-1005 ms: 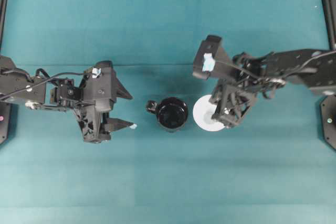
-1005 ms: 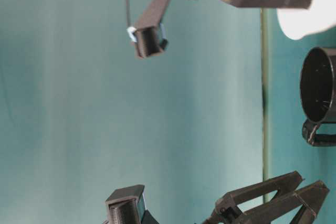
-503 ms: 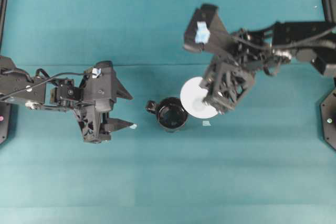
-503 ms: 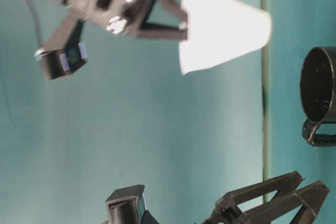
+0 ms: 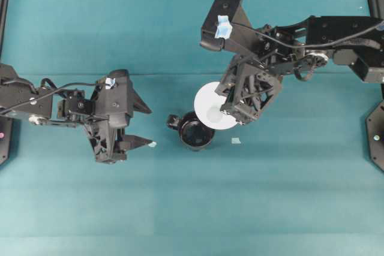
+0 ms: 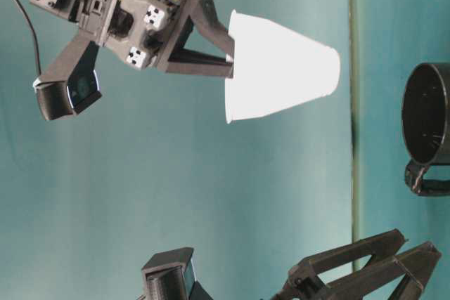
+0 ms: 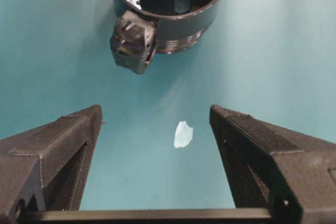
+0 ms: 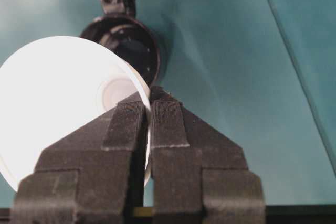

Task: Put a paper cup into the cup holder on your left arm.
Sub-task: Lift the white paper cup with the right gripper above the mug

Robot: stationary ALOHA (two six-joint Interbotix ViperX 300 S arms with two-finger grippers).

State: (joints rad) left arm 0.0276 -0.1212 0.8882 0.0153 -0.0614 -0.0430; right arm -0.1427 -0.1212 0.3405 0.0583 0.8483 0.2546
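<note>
The white paper cup [image 5: 211, 105] hangs tilted in the air, and my right gripper [image 5: 231, 110] is shut on its rim. Seen from above, the cup overlaps the upper right edge of the glossy black cup holder [image 5: 195, 131], which stands on the table with its handle pointing left. From table level the paper cup [image 6: 281, 68] is well clear of the cup holder [image 6: 426, 113]. In the right wrist view the fingers [image 8: 167, 121] pinch the cup wall [image 8: 58, 93]. My left gripper [image 5: 145, 125] stands open and empty, left of the holder [image 7: 168, 3].
The teal table surface [image 5: 192, 208] carries a small pale scrap [image 5: 236, 141] just right of the holder. Another scrap [image 7: 183, 134] lies between my left gripper's fingers. Dark frame posts stand at the table's far left and right edges.
My right gripper has lifted the paper cup off the table and carried it left and up, to just beside the cup holder. The left arm has not moved.
</note>
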